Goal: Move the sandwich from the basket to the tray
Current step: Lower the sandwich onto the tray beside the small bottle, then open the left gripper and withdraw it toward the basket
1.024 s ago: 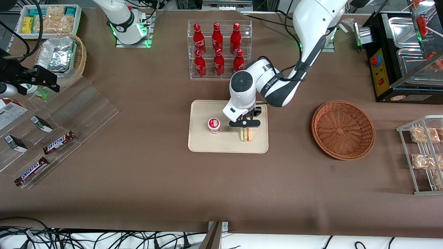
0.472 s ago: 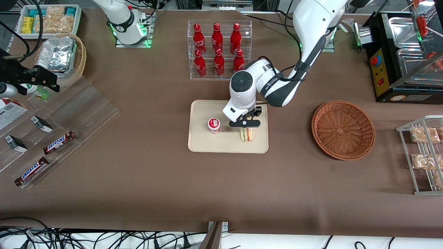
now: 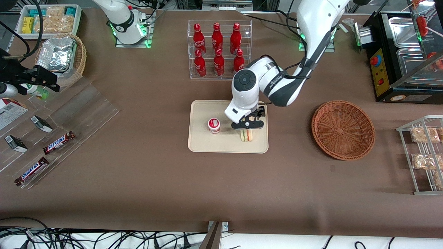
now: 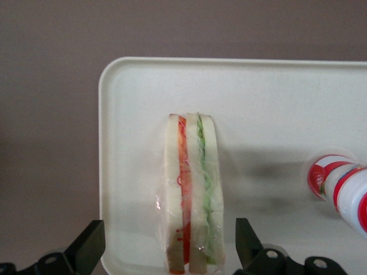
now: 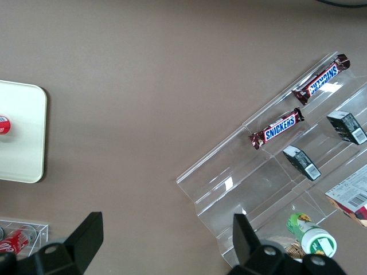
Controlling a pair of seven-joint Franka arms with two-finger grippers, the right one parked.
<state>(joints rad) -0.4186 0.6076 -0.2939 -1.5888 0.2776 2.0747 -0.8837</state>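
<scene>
The wrapped sandwich (image 3: 246, 135) stands on edge on the cream tray (image 3: 200, 145), near the tray's edge on the working arm's side. It also shows in the left wrist view (image 4: 192, 189), with white bread and red and green layers. My left gripper (image 3: 247, 128) is open just above it, one finger (image 4: 86, 249) on each side of the sandwich and apart from the wrap. The reddish-brown basket (image 3: 343, 129) sits empty toward the working arm's end of the table.
A small red-and-white cup (image 3: 214, 125) stands on the tray beside the sandwich. A clear rack of red bottles (image 3: 218, 48) stands farther from the camera than the tray. A wire rack of bagged snacks (image 3: 425, 152) sits beside the basket. Acrylic steps hold candy bars (image 3: 59, 142).
The gripper has lifted slightly and shifted a little toward the basket. The sandwich stays standing on the tray.
</scene>
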